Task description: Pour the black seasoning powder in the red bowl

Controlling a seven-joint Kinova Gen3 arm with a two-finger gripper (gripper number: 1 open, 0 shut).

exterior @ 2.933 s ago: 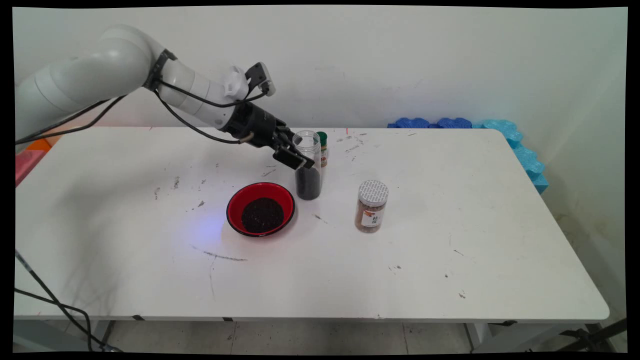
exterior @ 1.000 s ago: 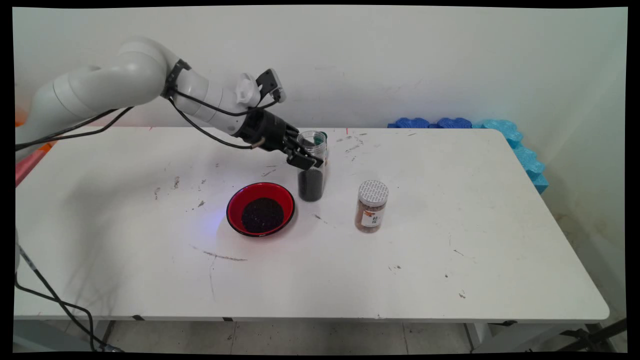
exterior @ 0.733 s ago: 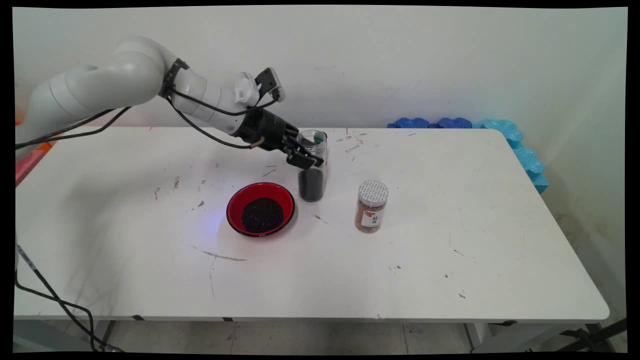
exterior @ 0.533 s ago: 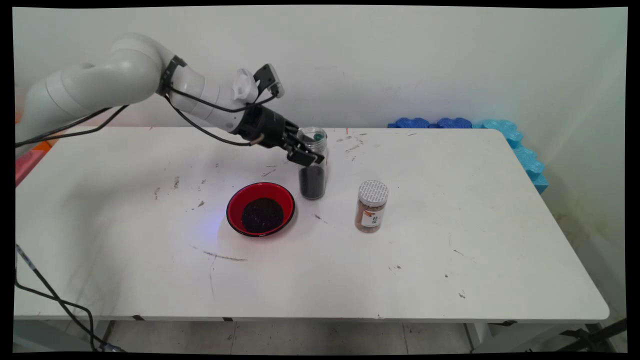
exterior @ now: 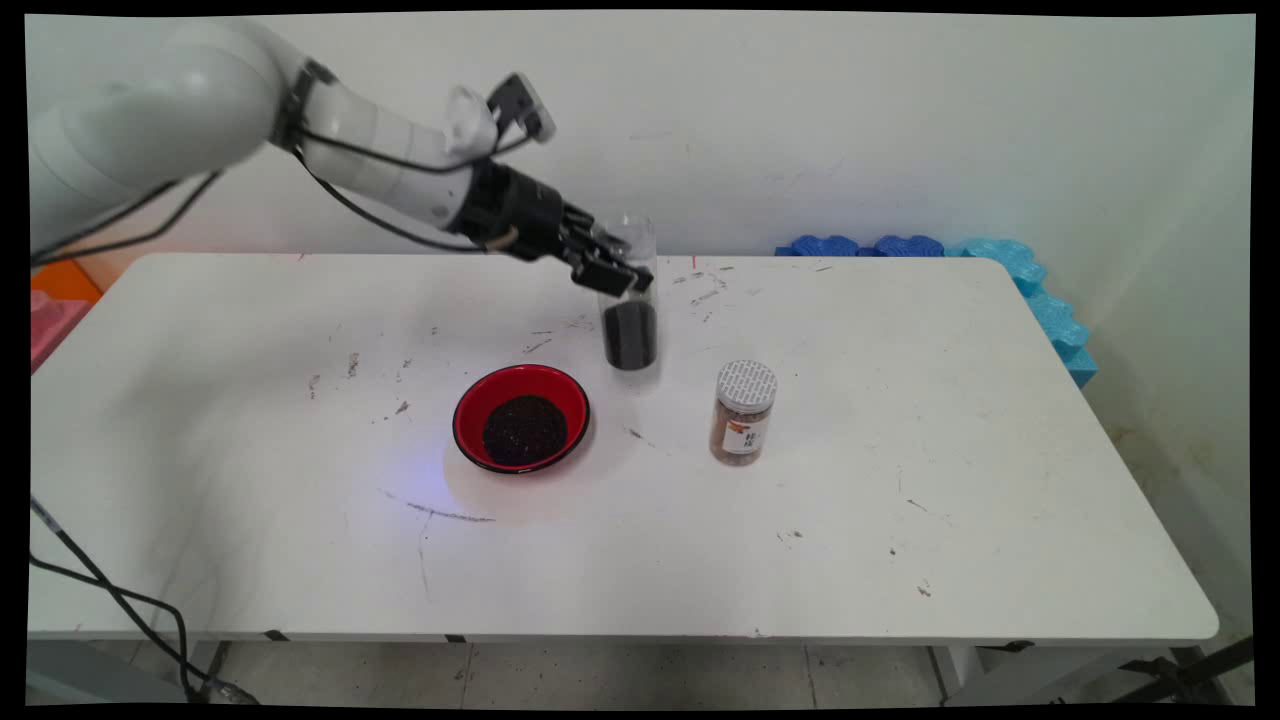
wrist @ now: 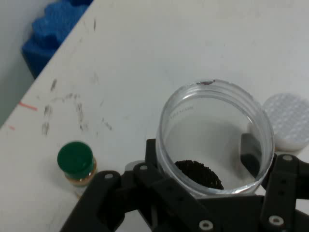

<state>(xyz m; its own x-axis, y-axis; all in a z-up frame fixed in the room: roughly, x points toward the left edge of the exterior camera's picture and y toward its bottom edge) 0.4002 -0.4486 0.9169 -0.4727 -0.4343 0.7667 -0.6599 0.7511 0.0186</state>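
My gripper (exterior: pixel 617 276) is shut on a clear, lidless jar (exterior: pixel 630 315) partly filled with black grains, and holds it upright just above the table (exterior: pixel 900 450). In the hand view the jar's open mouth (wrist: pixel 215 140) sits between my fingers (wrist: pixel 151 150), with the grains at its bottom. A red bowl (exterior: pixel 521 417) holding a heap of the same black grains stands on the table below and left of the jar. A small green-capped bottle (wrist: pixel 75 162) stands just behind the jar; the main view does not show it.
A jar with a white lid (exterior: pixel 744 411) and brown contents stands right of the bowl, its lid (wrist: pixel 288 121) also in the hand view. Blue foam blocks (exterior: pixel 1000 262) line the table's far right corner. An orange and pink object (exterior: pixel 55 305) sits off the left edge.
The gripper has risen with the jar, lifting it off the table and a little toward the wall. The bowl and the white-lidded jar have not moved.
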